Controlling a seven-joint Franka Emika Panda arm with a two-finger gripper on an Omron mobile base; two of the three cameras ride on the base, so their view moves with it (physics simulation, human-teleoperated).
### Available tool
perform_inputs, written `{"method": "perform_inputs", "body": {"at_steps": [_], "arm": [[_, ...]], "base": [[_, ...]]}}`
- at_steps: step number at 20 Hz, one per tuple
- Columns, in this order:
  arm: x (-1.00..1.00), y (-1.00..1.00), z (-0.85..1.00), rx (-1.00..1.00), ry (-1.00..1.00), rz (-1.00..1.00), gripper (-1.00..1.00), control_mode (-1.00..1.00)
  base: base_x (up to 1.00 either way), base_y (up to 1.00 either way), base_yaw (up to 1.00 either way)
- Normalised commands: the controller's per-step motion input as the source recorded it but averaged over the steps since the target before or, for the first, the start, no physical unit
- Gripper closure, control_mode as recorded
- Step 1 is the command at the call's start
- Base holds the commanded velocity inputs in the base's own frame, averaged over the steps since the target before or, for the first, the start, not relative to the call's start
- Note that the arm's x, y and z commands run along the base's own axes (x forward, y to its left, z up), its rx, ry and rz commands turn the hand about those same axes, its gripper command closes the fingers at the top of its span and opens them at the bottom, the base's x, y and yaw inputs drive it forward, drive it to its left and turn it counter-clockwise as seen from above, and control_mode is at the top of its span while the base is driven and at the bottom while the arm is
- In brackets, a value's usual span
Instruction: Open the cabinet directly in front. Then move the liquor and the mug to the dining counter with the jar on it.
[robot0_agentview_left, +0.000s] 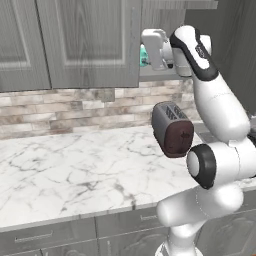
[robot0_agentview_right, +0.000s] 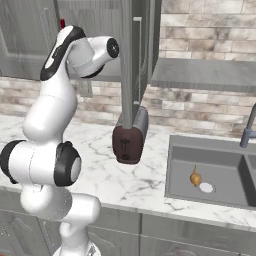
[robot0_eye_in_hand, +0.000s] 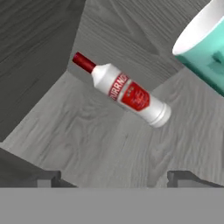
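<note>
1 liquor (robot0_eye_in_hand: 122, 91) bottle, 1 mug (robot0_eye_in_hand: 205, 48), 1 toaster (robot0_agentview_left: 173, 129), 1 sink (robot0_agentview_right: 210, 172) w/ 1 small yellowish item (robot0_agentview_right: 195, 177) in it (too small to ID). No other loose things on the marble table (robot0_agentview_left: 65, 170).

Liquor: on the grey inner shelf (robot0_eye_in_hand: 87, 140) of the cabinet (robot0_agentview_left: 90, 42), red cap and red label, drawn slanted in the hand view (that cam rolls w/ the hand, so can't tell upright vs lying from it alone). In the right base view just the red cap (robot0_agentview_right: 62, 23) peeks above the arm. Mug: teal, white inside, same shelf, beside the bottle and apart from it; cut off by the frame edge in the hand view, handle not visible. In the left base view a sliver of teal (robot0_agentview_left: 143, 56) shows past the door edge, rest hidden by the hand.

Hand (robot0_eye_in_hand: 114, 177): at the cabinet opening, level w/ the shelf, pointed at the bottle. Fingers spread wide, one tip (robot0_eye_in_hand: 41, 178) at each side of the frame bottom, nothing between them, not touching bottle or mug.

Cabinet door (robot0_agentview_right: 131, 55) stands open, seen edge-on in the right base view, covering the middle of the toaster. Faucet (robot0_agentview_right: 248, 127) cut off at right edge. Drawers (robot0_agentview_left: 50, 235) below the table partly cropped.
</note>
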Motion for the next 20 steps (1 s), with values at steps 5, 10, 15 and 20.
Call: {"method": "perform_inputs", "body": {"at_steps": [5,10,15,20], "arm": [[-1.0,1.0,-0.32,-0.01,-0.02,0.03,-1.0,-1.0],[-1.0,1.0,-0.32,-0.04,0.01,0.19,-1.0,-1.0],[-0.84,1.0,-0.39,-0.05,0.14,0.26,-1.0,-1.0],[-0.73,1.0,-0.33,-0.05,0.19,0.27,-1.0,-1.0]], "base": [[0.0,0.0,0.0],[0.0,0.0,0.0],[0.0,0.0,0.0],[0.0,0.0,0.0]]}}
